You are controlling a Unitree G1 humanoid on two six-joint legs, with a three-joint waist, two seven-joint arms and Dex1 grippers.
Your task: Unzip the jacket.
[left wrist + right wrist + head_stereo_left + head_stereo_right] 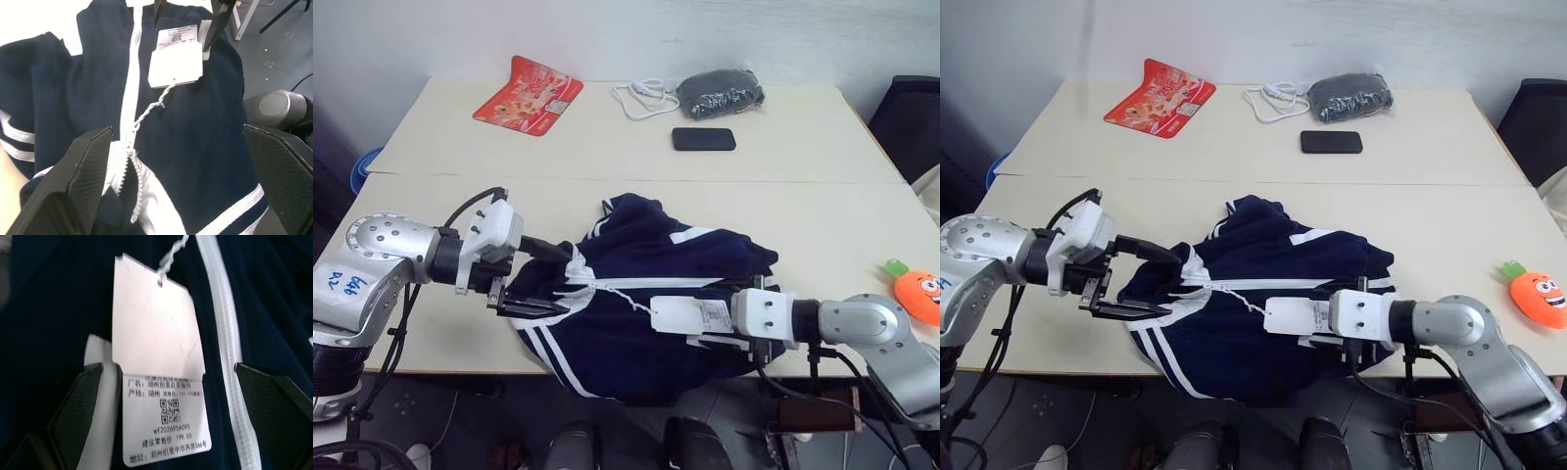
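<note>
The navy jacket [636,245] with white stripes lies bunched at the table's front edge, partly hanging over it. Its white zipper [129,93] runs across the front and is parted a little at the collar end. A white paper tag [156,333] hangs from the zipper on a white string. My left gripper [556,284] is open, its fingers [83,181] straddling the collar end of the zipper. My right gripper [710,318] is open at the opposite end, one finger [73,406] on each side of the tag, holding nothing.
At the back of the table [431,196] lie a red snack packet [529,95], a white cable [641,98], a dark grey speckled bundle [720,93] and a black phone [703,139]. An orange plush carrot [920,294] sits at the right edge. A black chair [911,122] stands beyond.
</note>
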